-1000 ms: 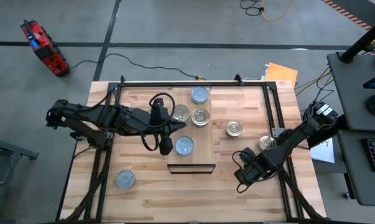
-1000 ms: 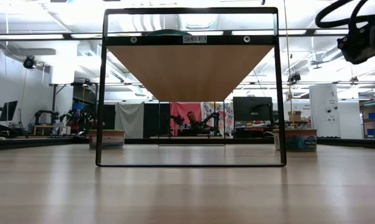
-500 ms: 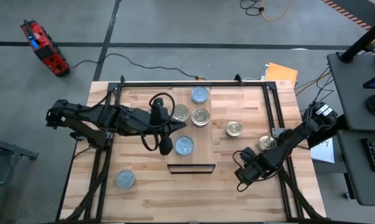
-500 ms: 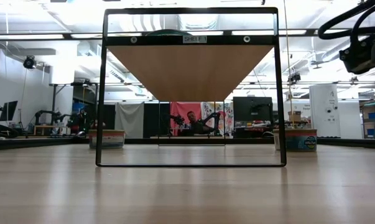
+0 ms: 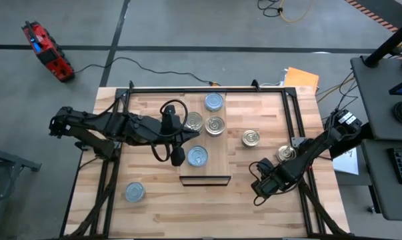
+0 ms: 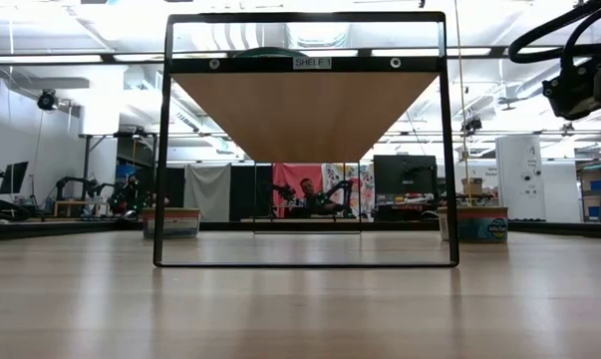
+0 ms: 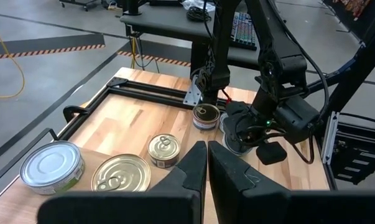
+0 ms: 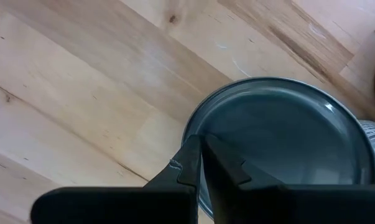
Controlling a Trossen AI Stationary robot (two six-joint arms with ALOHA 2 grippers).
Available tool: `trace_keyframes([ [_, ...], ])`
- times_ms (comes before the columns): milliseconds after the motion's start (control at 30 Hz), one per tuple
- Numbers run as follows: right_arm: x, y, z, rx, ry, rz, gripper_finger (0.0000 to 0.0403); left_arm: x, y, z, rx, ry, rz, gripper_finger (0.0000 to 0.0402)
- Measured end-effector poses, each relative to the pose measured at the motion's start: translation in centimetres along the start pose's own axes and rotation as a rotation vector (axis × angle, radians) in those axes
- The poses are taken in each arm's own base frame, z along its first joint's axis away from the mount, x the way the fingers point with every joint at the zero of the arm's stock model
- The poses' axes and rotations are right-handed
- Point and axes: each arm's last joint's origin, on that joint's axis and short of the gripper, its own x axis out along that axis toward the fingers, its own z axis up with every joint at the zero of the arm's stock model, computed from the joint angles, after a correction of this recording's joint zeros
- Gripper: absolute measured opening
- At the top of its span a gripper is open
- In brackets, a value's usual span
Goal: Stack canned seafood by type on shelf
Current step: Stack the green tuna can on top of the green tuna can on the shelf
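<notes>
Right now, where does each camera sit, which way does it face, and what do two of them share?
High: overhead, straight down; both arms, shelf, tins.
Low: at tabletop height, level through the shelf frame into the room; one arm at the upper right.
Left wrist: past the shut left gripper toward the right arm.
Right wrist: right gripper shut over a blue tin.
Shared: high and left wrist both show the gold tins.

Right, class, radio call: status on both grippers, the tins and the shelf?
Left gripper shut, empty, over shelf. Right gripper shut above blue-grey tin. Four tins on shelf, others on table. Nothing blocking.
</notes>
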Motion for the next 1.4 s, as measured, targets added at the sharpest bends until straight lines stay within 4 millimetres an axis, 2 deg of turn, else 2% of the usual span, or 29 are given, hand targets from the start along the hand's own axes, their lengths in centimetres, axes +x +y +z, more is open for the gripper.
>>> trace_keyframes([
  [333, 0.1, 0.2, 0.0, 0.0, 0.001, 0.023, 0.0012, 0.0, 0.0, 0.0, 0.0, 0.0, 0.0, 0.0],
  [700, 1.7, 0.8, -0.3, -0.02, 0.017, -0.007, 0.0012, 0.0, 0.0, 0.0, 0.001, 0.003, 0.0, 0.0],
  [1033, 1.8, 1.1, -0.4, -0.031, 0.03, 0.008, 0.0012, 0.0, 0.0, 0.0, 0.002, 0.004, 0.001, 0.0],
  [1233, 1.1, 1.3, -0.3, -0.034, 0.031, 0.028, 0.0012, 0.0, 0.0, 0.0, 0.002, 0.004, 0.001, 0.0],
  [1400, -0.4, 1.4, -0.2, -0.057, 0.03, 0.016, 0.0012, 0.0, 0.0, 0.0, 0.002, 0.004, 0.001, 0.0],
])
